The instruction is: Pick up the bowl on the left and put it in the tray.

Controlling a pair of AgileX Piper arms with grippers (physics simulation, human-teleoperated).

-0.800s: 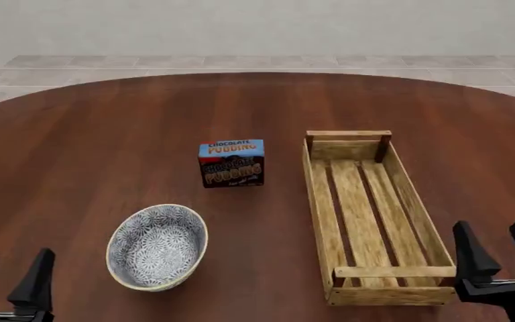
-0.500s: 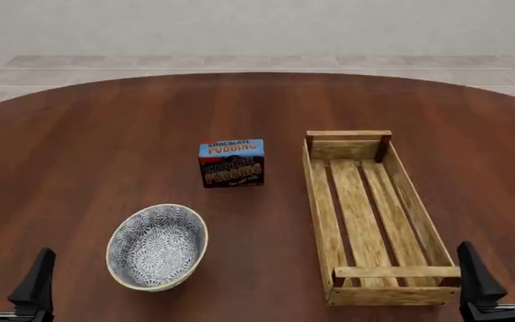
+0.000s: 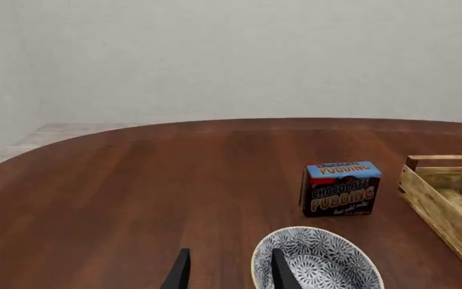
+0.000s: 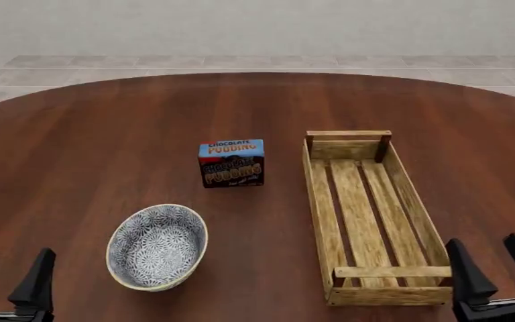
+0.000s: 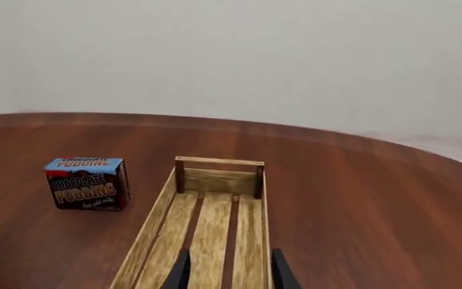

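Bowl (image 4: pixel 157 246) unmoved, upright on table (image 4: pixel 96 147) left of tray (image 4: pixel 369 215), near pudding box (image 4: pixel 231 163). Left gripper (image 4: pixel 9 276) parked beside it, fingers apart, empty. Right gripper (image 4: pixel 499 265) nudged back up by tray end, also spread; pick not started.

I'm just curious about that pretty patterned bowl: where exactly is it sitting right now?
In the front view, the bowl sits on the table's near left, in front of the pudding box and left of the tray, untouched beside the left gripper.
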